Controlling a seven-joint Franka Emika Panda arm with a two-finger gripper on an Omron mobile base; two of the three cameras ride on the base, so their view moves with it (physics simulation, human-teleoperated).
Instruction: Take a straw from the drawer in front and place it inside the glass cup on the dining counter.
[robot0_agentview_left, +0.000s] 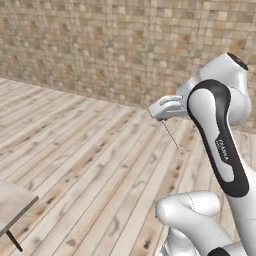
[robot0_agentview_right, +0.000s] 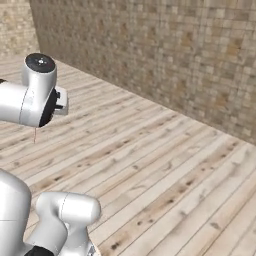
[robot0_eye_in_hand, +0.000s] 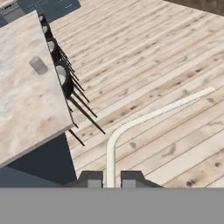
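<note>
1. Left base view: the end effector (robot0_agentview_left: 162, 118) is up over the wooden floor (robot0_agentview_left: 90, 165), a thin straw (robot0_agentview_left: 170, 135) hanging from it.
2. Right base view: the straw's tip (robot0_agentview_right: 34, 135) pokes below the arm.
3. Hand view: fingertips (robot0_eye_in_hand: 94, 180) clenched on the straw (robot0_eye_in_hand: 131, 124); glass cup (robot0_eye_in_hand: 38, 65) on the bench (robot0_eye_in_hand: 22, 113), well apart. Best carry it slowly, upright, above the rim.

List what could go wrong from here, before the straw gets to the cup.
1. The claw pinches the straw near one end, and the rest hangs free over the floor. It may swing or slip on the way.
2. The glass cup is small and off to one side on the dining counter. The thin tip could miss the opening or knock the cup over.
3. Black stools line the counter edge near the cup. A low approach might snag the straw on them.
</note>
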